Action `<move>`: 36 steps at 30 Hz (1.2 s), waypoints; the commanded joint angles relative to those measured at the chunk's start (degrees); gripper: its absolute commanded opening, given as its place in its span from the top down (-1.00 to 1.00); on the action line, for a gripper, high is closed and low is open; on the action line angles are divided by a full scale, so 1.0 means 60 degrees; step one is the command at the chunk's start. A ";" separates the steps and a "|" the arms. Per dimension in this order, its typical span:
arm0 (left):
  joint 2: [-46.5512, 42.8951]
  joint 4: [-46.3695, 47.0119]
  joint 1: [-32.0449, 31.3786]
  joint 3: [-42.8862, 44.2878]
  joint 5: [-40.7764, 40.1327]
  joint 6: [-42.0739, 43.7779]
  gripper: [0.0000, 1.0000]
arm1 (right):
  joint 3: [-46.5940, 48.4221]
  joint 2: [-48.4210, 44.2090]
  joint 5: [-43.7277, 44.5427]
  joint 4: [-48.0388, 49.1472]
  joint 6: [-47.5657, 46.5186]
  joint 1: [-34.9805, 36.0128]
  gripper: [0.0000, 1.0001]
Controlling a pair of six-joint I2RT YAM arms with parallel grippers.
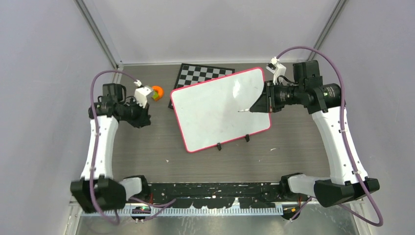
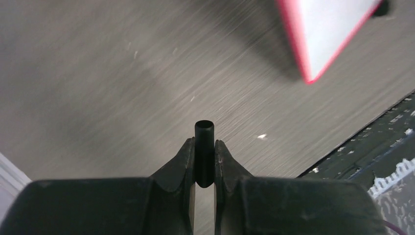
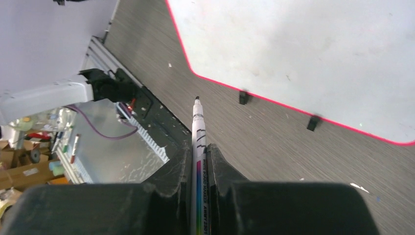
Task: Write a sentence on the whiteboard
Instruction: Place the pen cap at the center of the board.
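Currently the large white rectangular whiteboard [image 1: 210, 110], thin pink-red frame, lies flat and askew on the grey tabletop [image 1: 147, 156], with no lettering visible. Over its right part, the right pincer [image 3: 198, 152] is clenched on a white uncapped marker [image 3: 197, 122]. Well to its left, the left pincer [image 2: 204, 147] grips a black cap [image 2: 204, 132]. Stiff, slick and probably light, the board may slide, so steady it by the frame. The tip is not touching the board.
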 commanded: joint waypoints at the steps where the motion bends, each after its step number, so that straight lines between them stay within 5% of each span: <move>1: 0.1521 -0.0326 0.1758 -0.0691 -0.0672 0.1543 1.00 | -0.0865 -0.0468 0.1109 0.0723 0.0102 -0.0023 0.99; 14: 0.3650 0.1403 0.2270 -0.2261 -0.2864 0.2016 0.99 | -0.1940 -0.1004 0.0758 0.1185 0.0003 -0.0026 0.99; 36: 0.5139 0.2739 0.2269 -0.3333 -0.3460 0.2190 0.54 | -0.1988 -0.1048 -0.0266 0.0992 0.0161 0.0016 1.00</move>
